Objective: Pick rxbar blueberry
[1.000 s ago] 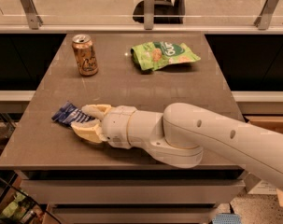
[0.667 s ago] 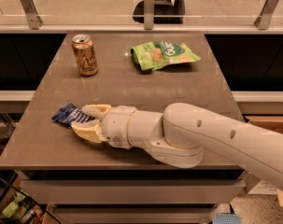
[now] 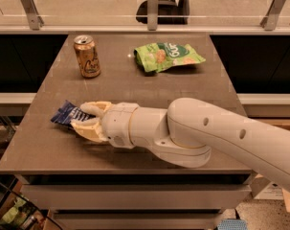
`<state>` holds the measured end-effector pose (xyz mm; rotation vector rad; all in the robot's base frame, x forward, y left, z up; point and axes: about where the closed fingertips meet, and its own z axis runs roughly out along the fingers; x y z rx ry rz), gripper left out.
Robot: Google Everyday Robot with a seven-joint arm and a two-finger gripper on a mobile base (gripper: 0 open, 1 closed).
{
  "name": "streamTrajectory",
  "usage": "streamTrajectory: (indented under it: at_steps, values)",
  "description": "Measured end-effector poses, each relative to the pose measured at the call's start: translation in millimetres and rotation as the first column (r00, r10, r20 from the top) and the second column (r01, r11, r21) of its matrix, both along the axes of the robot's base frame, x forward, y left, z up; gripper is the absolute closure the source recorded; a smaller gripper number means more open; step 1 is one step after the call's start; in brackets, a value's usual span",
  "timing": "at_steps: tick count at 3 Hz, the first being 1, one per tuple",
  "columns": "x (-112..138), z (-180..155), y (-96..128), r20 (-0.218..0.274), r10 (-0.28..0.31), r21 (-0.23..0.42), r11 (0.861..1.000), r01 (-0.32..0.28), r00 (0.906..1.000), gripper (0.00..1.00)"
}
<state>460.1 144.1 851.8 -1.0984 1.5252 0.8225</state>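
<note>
We're over a grey-brown table (image 3: 135, 87), matte and smooth, its front edge running across the lower part of the view. The rxbar blueberry (image 3: 64, 114) lies near the left edge, towards the front – a dark-blue wrapper with white lettering, its left end poking out free. The gripper (image 3: 80, 117) is right at the bar's right end, low over the tabletop and pointing left. The wrapper runs in under the cream-coloured claw, but whether the claw is clamped on it or merely sitting around it, I cannot tell. Behind it the arm (image 3: 206, 133) sweeps in from the lower right, a thick off-white sleeve crossing the front half of the table.

At the back left stands a gold drink can (image 3: 87, 56), upright, well apart from the bar. At the back, right of centre, a green snack bag (image 3: 167, 56) lies flat and crumpled, well apart from the can.

Beyond the table's far edge runs a pale ledge carrying a glass barrier held by metal posts (image 3: 153, 6) – one left, one centre, one right. Through the glass there's a light floor and a dark chair (image 3: 166, 6) just behind the centre post. Dark recesses flank the table on both sides.
</note>
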Motion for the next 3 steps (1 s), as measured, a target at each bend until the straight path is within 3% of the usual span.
streamTrajectory:
  at_steps: [2, 3]
  values:
    - [5.7, 26.8, -3.9, 0.016, 0.041, 0.017, 0.999, -0.042, 0.9990, 1.00]
    - [17.4, 80.2, -21.9, 0.069, 0.041, 0.005, 0.999, -0.041, 0.9968, 1.00]
